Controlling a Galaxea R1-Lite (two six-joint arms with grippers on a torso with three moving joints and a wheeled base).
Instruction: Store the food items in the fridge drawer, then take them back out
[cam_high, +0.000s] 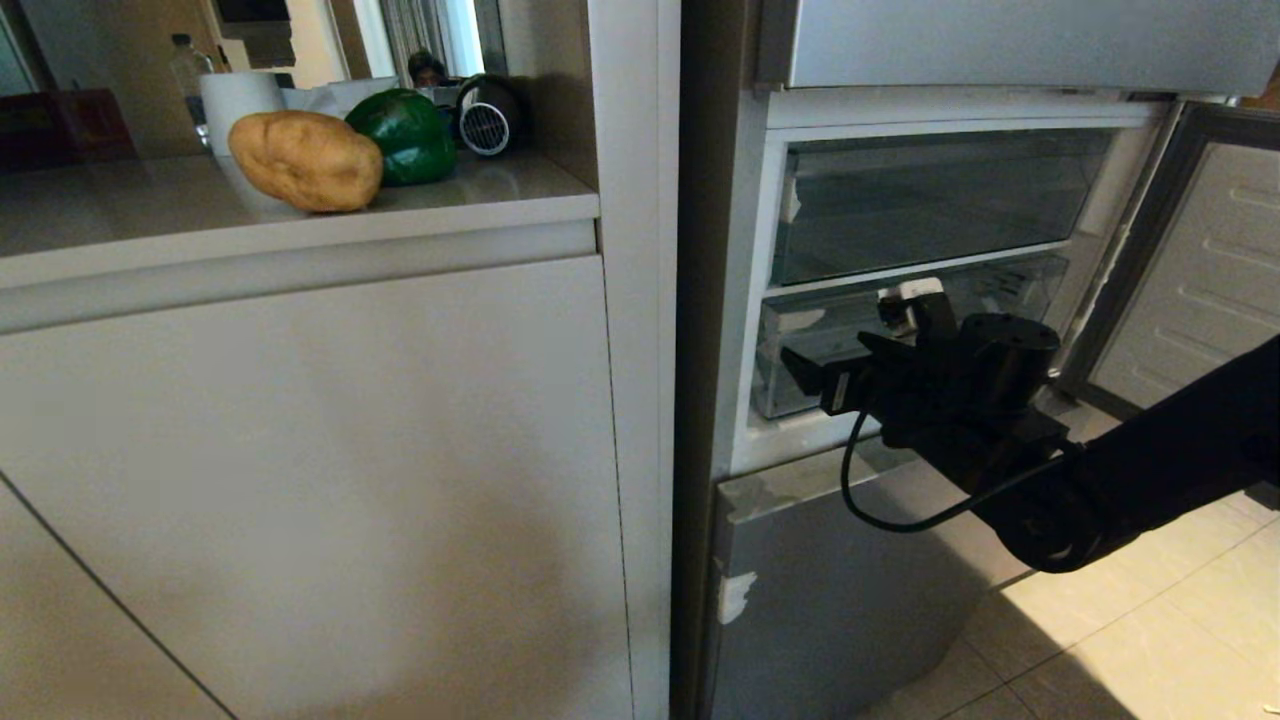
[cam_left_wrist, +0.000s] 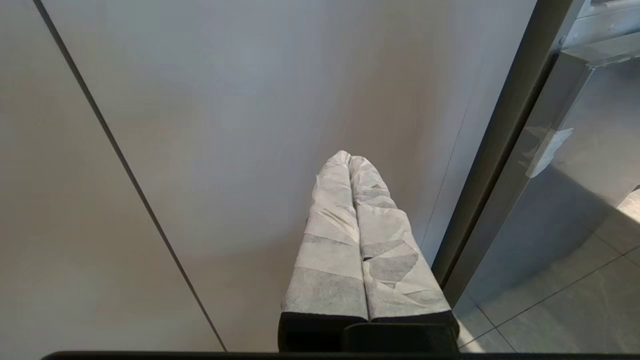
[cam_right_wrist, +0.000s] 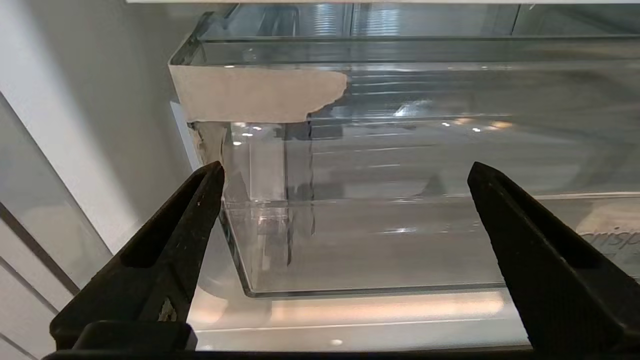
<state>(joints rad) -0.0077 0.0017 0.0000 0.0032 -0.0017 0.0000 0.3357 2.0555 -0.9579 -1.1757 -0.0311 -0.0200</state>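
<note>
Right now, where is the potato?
In the head view the potato lies on the countertop at upper left, right in front of the green bell pepper, well left of the open fridge.

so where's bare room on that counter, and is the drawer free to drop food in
The counter is bare left of and in front of the potato, out to its front edge. The back right corner is crowded: green bell pepper, white cup and a small round fan. The fridge drawer looks empty, with the open right claw facing it.
</note>
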